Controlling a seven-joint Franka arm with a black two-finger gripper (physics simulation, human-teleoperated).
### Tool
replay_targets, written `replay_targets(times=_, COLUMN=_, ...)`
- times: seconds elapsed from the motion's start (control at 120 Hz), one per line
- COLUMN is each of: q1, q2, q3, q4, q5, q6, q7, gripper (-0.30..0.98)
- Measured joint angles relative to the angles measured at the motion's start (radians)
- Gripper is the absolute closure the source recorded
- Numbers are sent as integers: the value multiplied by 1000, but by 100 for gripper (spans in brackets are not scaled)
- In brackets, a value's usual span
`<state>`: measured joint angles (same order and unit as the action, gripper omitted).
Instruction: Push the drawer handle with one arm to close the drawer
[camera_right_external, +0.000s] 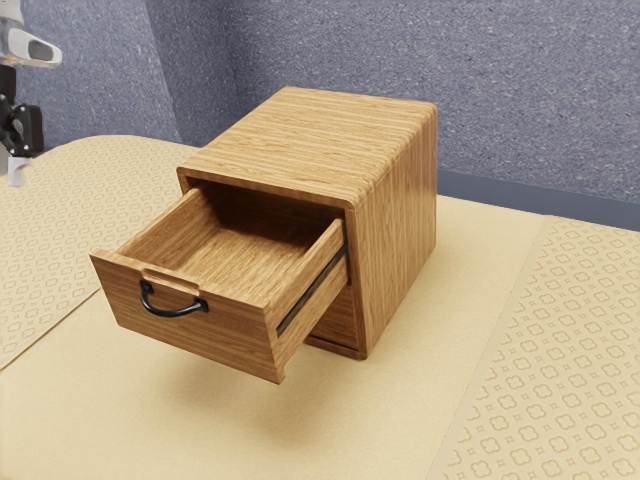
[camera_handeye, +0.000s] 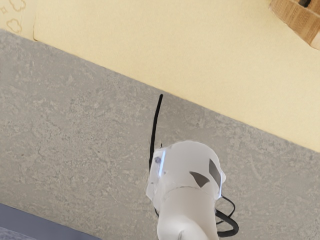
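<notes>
Passage, one: open air from the gripper, at the exterior view's left, over the pale tabletop to the outer face of the drawer front. Obstacles, three: curved handle jutting from that face, a small gap behind its bow; projecting drawer side; cabinet closing the way beyond.

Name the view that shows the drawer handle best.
The exterior view: the black handle shows whole and unblocked on the front of the open drawer. In the wrist view, a dark bit at the edge, by some wood, may be it.
</notes>
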<state>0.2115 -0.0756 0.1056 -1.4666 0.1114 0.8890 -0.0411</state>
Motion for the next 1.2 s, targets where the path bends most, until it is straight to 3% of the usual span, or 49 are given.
replay_targets(times=0.1, q1=27, q2=-18, q3=-6, q4=-5, q5=18, q6=182, q7=-15, gripper=0)
replay_targets(times=0.192, q1=-22, q2=-79, q3=-101, q4=81, q5=67, q6=285, q7=-30, gripper=0)
replay_targets(times=0.283, q1=-45, q2=-81, q3=-135, q4=94, q5=68, q6=351, q7=-45, gripper=1)
replay_targets(times=0.475, q1=-78, q2=-64, q3=-148, q4=58, q5=54, q6=398, q7=-72, gripper=48)
replay_targets(times=0.583, q1=-112, q2=-179, q3=-171, q4=-82, q5=52, q6=392, q7=-92, gripper=62)
replay_targets(times=0.725, q1=-121, q2=-306, q3=-201, q4=-311, q5=37, q6=410, q7=-122, gripper=72)
replay_targets(times=0.958, q1=-175, q2=-436, q3=-206, q4=-602, q5=2, q6=542, q7=-159, gripper=77)
replay_targets(times=1.2, q1=-229, q2=-461, q3=-248, q4=-699, q5=-41, q6=634, q7=-186, gripper=78)
